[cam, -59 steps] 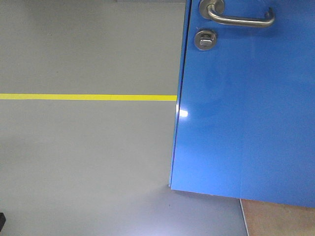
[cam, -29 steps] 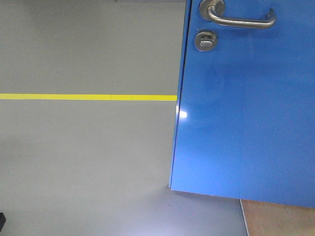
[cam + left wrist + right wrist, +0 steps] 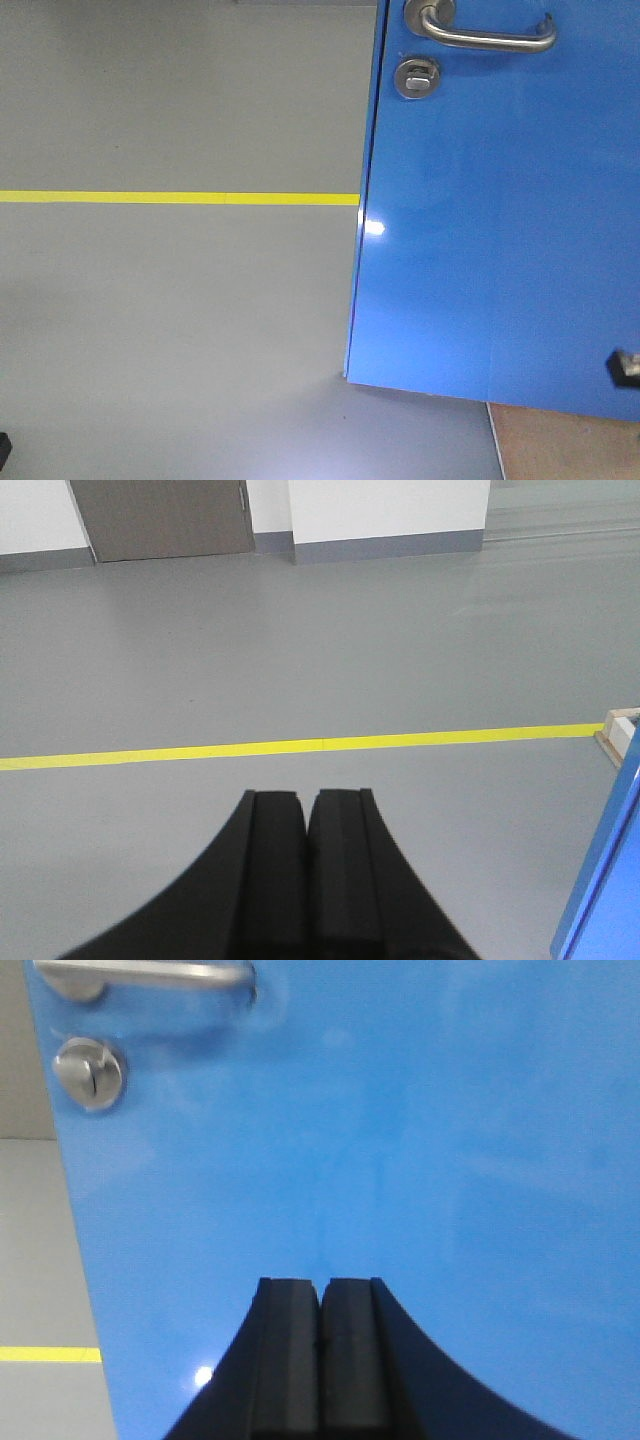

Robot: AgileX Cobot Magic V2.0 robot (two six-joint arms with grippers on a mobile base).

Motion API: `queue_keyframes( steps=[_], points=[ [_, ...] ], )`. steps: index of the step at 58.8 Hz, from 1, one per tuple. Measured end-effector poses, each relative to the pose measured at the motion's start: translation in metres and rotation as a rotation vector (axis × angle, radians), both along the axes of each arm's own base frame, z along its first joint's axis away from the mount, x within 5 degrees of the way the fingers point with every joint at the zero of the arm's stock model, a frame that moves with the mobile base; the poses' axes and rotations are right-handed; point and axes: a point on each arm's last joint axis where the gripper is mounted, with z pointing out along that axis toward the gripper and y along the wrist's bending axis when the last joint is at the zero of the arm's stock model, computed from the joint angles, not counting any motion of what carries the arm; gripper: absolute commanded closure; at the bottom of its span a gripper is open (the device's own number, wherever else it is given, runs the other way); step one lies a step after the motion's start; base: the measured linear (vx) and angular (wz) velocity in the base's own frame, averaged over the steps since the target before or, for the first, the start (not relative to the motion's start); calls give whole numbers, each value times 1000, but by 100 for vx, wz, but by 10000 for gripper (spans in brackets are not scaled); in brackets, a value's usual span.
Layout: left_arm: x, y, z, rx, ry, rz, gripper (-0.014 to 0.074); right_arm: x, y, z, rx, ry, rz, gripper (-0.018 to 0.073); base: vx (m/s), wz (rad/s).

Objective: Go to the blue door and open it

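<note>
The blue door (image 3: pixel 500 220) fills the right half of the front view, its left edge standing free of the grey floor beyond. Its silver lever handle (image 3: pixel 485 36) and round thumb-turn lock (image 3: pixel 417 78) sit at the top. In the right wrist view the door (image 3: pixel 400 1140) fills the frame, with the handle (image 3: pixel 150 972) and lock (image 3: pixel 90 1072) at the upper left. My right gripper (image 3: pixel 320 1285) is shut and empty, pointing at the bare panel below and right of the lock. My left gripper (image 3: pixel 306 798) is shut and empty over the floor, with the door's edge (image 3: pixel 612 880) to its right.
A yellow floor line (image 3: pixel 180 197) runs across the grey floor left of the door. A small dark piece (image 3: pixel 625 368) shows at the right edge, in front of the door's lower part. A white and wood brace end (image 3: pixel 620 735) lies by the line. A brown door (image 3: pixel 165 518) stands far off.
A small dark piece has come into the front view at the right edge, low on the door. The handle sits slightly higher in the frame.
</note>
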Motion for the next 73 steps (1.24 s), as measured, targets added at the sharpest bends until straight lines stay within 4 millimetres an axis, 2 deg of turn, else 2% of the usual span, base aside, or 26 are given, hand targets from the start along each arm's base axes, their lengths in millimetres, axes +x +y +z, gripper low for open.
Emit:
queue_keyframes(
  steps=[15,40,73],
  points=[
    [0,0,0,0,0,0,526,-23,1,0,-31,-120,9,554,0,0],
    [0,0,0,0,0,0,526,-28,3,-27,19,174,26,554,0,0],
    [0,0,0,0,0,0,526,-28,3,-29,20,191,26,554,0,0]
  ],
)
